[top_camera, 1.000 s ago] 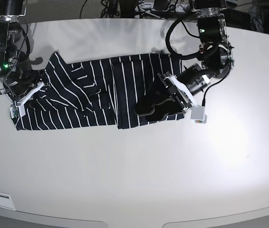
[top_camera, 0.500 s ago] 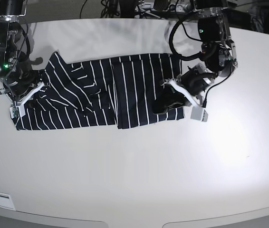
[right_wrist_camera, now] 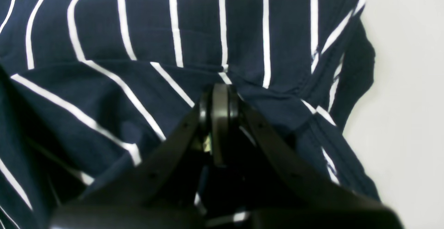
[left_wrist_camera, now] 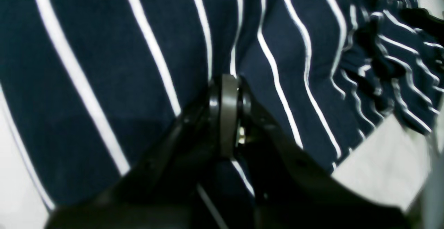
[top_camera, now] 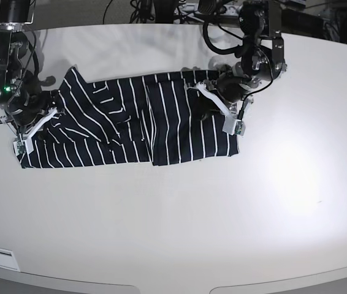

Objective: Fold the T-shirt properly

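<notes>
The T-shirt (top_camera: 124, 122), dark navy with thin white stripes, lies spread out on the white table (top_camera: 173, 220), its right part folded into a flat panel. My left gripper (top_camera: 205, 112) is down on that panel, shut on a pinch of its cloth, and in the left wrist view the stripes draw in at its tips. My right gripper (top_camera: 46, 119) sits at the shirt's rumpled left end. Seen from the right wrist, it (right_wrist_camera: 220, 92) is shut on a pinch of the cloth (right_wrist_camera: 104, 31), and creases and stripes converge on the tips.
Cables and gear (top_camera: 161, 9) line the table's far edge behind the arms. Bare white tabletop stretches in front of the shirt and to its right (top_camera: 296, 171). The table's front rim (top_camera: 173, 285) curves along the bottom of the base view.
My left gripper came down on the folded panel and closed on its cloth. The right gripper and the shirt's left end stayed put.
</notes>
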Motion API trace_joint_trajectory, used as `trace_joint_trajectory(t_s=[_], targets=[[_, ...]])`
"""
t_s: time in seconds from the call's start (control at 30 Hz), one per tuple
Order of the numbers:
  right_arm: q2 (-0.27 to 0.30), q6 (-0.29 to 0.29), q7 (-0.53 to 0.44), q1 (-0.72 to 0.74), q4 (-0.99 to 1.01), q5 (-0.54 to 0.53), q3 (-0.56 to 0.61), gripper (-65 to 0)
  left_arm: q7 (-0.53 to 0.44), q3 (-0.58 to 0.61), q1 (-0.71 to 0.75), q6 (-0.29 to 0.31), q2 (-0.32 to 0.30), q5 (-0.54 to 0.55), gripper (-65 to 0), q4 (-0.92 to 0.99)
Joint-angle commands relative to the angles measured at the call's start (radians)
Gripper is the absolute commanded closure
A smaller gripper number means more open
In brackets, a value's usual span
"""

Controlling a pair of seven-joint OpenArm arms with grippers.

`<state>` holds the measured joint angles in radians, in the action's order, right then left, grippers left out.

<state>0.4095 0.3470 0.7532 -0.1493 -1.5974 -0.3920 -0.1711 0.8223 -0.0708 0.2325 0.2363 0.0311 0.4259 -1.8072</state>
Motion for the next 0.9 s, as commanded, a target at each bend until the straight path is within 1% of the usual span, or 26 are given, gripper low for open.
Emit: trace_joint_trajectory(t_s=[0.0,0.03,0.1,0.23,0.3,0.33,0.37,0.43,0.47,0.53,0.6,0.73,0.87], targets=[[0.01,-0.004,0.053,-0.002,-0.014,0.004,0.001,0.0,0.019,-0.006,0.004,-0.069,-0.006,-0.113,0.0,-0.003],[0.01,-0.014,0.054,0.0,-0.027,-0.009,0.001,0.0,0.013,-0.006,0.006,-0.098,-0.006,-0.153,0.0,-0.003],[0.01,-0.036,0.055,0.004,-0.064,-0.027,0.0,0.0,0.013,-0.006,0.006,-0.126,-0.006,-0.21,0.0,-0.003],[0.02,-0.054,0.055,0.023,-0.162,-0.018,-0.002,0.0,0.011,-0.006,0.009,-0.129,-0.006,-0.264,0.0,-0.003],[0.036,-0.085,0.06,0.032,-0.213,-0.019,-0.01,0.0,0.011,-0.006,0.013,-0.13,-0.015,-0.271,0.0,-0.003],[0.044,-0.107,0.061,0.035,-0.237,-0.018,-0.018,-3.4,0.009,-0.006,0.015,-0.13,-0.021,-0.272,0.0,-0.003],[0.053,-0.128,0.065,0.039,-0.256,-0.014,-0.029,-9.6,0.008,-0.008,0.019,-0.13,-0.027,-0.272,0.0,-0.003],[0.062,-0.18,0.081,0.051,-0.268,0.044,-0.054,-22.8,0.008,-0.009,0.02,-0.134,-0.042,-0.273,0.0,-0.003],[0.064,-0.199,0.09,0.055,-0.266,0.077,-0.069,-26.8,0.008,-0.009,0.021,-0.134,-0.053,-0.273,0.0,-0.003],[0.064,-0.211,0.122,0.055,-0.249,0.077,-0.113,-27.6,0.008,-0.009,0.022,-0.133,-0.066,-0.272,0.0,-0.003],[0.064,-0.185,0.153,0.055,-0.206,0.007,-0.164,-27.6,0.008,-0.009,0.022,-0.133,-0.07,-0.272,0.0,-0.003],[0.065,-0.083,0.22,0.055,-0.068,-0.25,-0.283,-27.6,0.008,-0.009,0.023,-0.133,-0.07,-0.272,0.0,-0.003],[0.066,-0.021,0.326,0.055,0.044,-0.492,-0.363,-27.6,0.008,-0.009,0.022,-0.133,-0.07,-0.271,0.0,-0.003]])
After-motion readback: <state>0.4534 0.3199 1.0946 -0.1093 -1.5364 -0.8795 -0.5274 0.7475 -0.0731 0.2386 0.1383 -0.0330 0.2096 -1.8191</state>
